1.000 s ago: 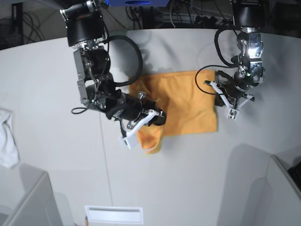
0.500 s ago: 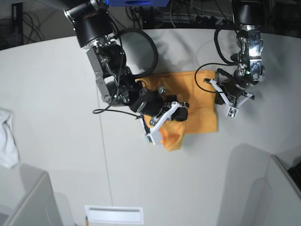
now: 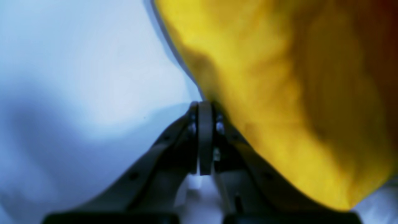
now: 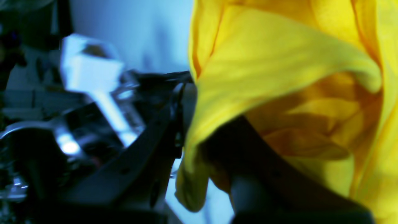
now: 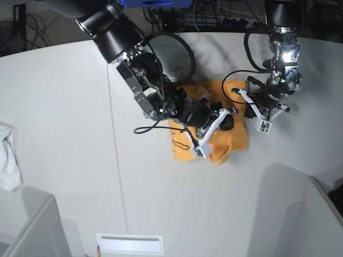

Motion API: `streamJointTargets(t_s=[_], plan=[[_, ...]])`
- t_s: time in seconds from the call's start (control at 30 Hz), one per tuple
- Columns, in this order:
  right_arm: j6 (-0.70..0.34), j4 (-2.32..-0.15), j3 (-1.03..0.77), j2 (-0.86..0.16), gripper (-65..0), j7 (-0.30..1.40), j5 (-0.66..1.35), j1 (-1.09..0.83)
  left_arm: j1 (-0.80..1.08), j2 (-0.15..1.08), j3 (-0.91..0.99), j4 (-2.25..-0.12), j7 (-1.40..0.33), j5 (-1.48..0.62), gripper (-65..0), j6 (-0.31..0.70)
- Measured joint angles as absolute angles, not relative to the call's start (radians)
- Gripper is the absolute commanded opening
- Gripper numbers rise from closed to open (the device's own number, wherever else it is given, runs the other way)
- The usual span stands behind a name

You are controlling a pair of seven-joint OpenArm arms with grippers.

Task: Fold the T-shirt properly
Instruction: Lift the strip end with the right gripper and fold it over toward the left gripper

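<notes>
White table (image 5: 64, 134) w/ a seam line down its left-centre; dark cables and gear behind the far edge, a white cloth (image 5: 8, 158) at the left edge. Orange T-shirt (image 5: 185, 147) lies mid-table, partly folded, plain side up, rumpled w/ a lifted flap. Right gripper (image 5: 214, 126) sits over the shirt, jaws pinched on a fold of fabric that drapes across them in the wrist view. Left gripper (image 5: 266, 113) at the shirt's right edge, jaws pressed together, fabric touching alongside; can't tell if any is caught.
</notes>
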State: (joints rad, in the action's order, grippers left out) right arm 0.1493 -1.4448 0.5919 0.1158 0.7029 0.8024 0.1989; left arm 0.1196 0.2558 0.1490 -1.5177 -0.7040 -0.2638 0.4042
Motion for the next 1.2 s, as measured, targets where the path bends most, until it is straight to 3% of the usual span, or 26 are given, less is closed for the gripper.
streamJointTargets(t_s=[0.33,1.2], plan=[[0.15,-1.267,0.589,0.113,-65.0,0.599,0.797,0.232,0.128,0.257,0.149,-1.522,-0.699,-0.267,-65.0,0.405],[0.237,-1.316,0.713,0.118,-65.0,0.558,0.795,0.254,0.334,0.237,0.414,-1.682,-0.745,-0.261,-65.0,0.418]])
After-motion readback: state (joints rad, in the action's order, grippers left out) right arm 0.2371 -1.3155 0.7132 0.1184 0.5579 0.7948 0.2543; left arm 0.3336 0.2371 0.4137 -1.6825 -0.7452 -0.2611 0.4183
